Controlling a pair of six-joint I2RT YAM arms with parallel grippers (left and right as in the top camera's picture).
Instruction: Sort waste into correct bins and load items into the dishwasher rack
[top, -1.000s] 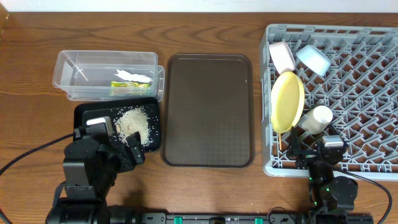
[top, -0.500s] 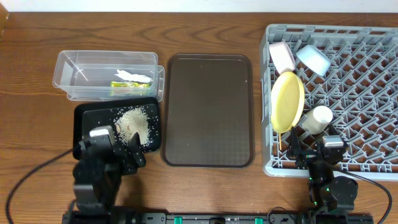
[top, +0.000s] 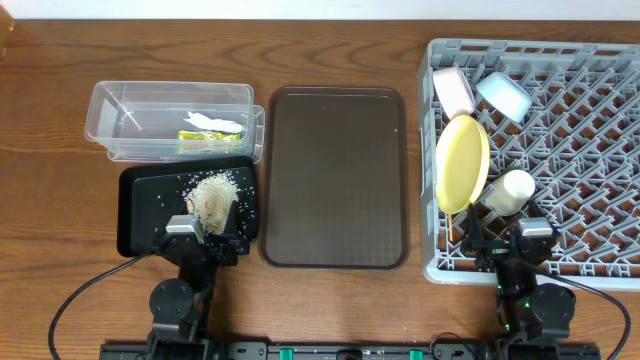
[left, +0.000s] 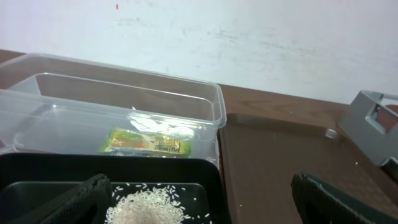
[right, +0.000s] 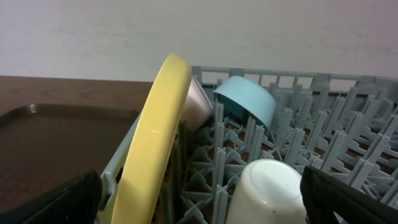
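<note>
The rice heap (top: 212, 192) lies in the black tray (top: 140, 215). It also shows in the left wrist view (left: 146, 208). The clear tub (top: 120, 110) holds the snack wrapper (top: 200, 138) and the paper scrap (top: 213, 122). My left gripper (top: 205, 240) is open and empty at the black tray's front edge. The dishwasher rack (top: 580, 150) holds the yellow plate (top: 462, 163) on edge, the pinkish-white bowl (top: 455, 90), the blue bowl (top: 503, 95) and the pale cup (top: 510, 190). Thin chopsticks (right: 179, 168) stand beside the plate. My right gripper (top: 510, 245) is open and empty at the rack's front left.
The dark brown serving tray (top: 335, 175) lies between the bins and the rack, with nothing on it. Loose rice grains are scattered round the heap inside the black tray. A white wall runs behind the table.
My left arm has come down a little at the black tray. The right arm has not moved.
</note>
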